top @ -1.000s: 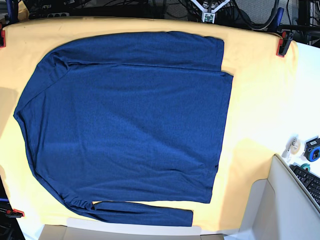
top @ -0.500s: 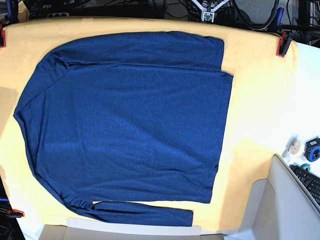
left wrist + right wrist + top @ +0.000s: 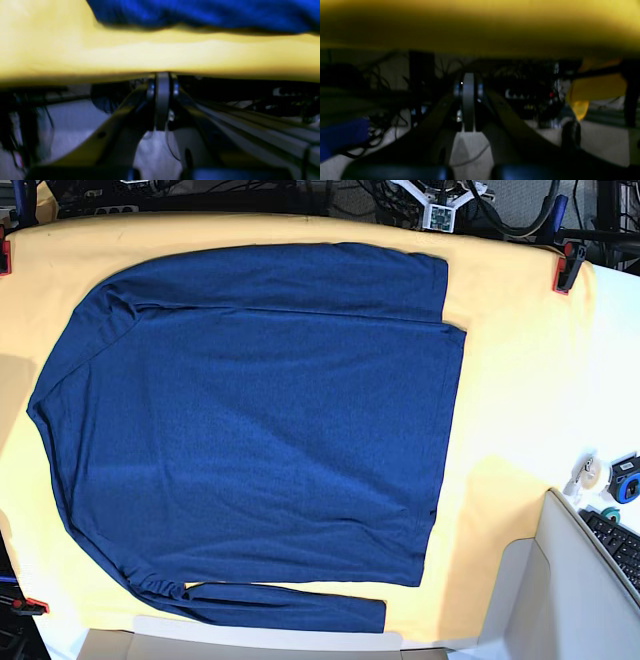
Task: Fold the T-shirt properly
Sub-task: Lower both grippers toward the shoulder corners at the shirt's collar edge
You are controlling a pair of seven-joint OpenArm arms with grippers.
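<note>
The T-shirt [image 3: 260, 420], dark navy with long sleeves, lies flat on the yellow table cloth [image 3: 520, 380] in the base view. One sleeve is folded along the far edge and the other along the near edge [image 3: 290, 608]. In the left wrist view my left gripper [image 3: 162, 75] is shut on nothing, just below the cloth's edge [image 3: 150, 55], and the T-shirt's edge [image 3: 200, 12] lies beyond it. My right gripper [image 3: 469, 76] is shut and empty, well above the table top and beyond the yellow cloth's edge [image 3: 480, 25]. A white part of an arm [image 3: 440, 210] peeks over the table's back edge.
Red clamps [image 3: 567, 265] [image 3: 4, 255] [image 3: 30, 607] pin the cloth at the corners. A keyboard [image 3: 620, 545], tape rolls [image 3: 625, 478] and a white panel [image 3: 560, 600] sit at the right. Cables and gear crowd the back edge [image 3: 300, 195].
The white arm part at the back edge has shifted slightly to the right. The T-shirt has not moved.
</note>
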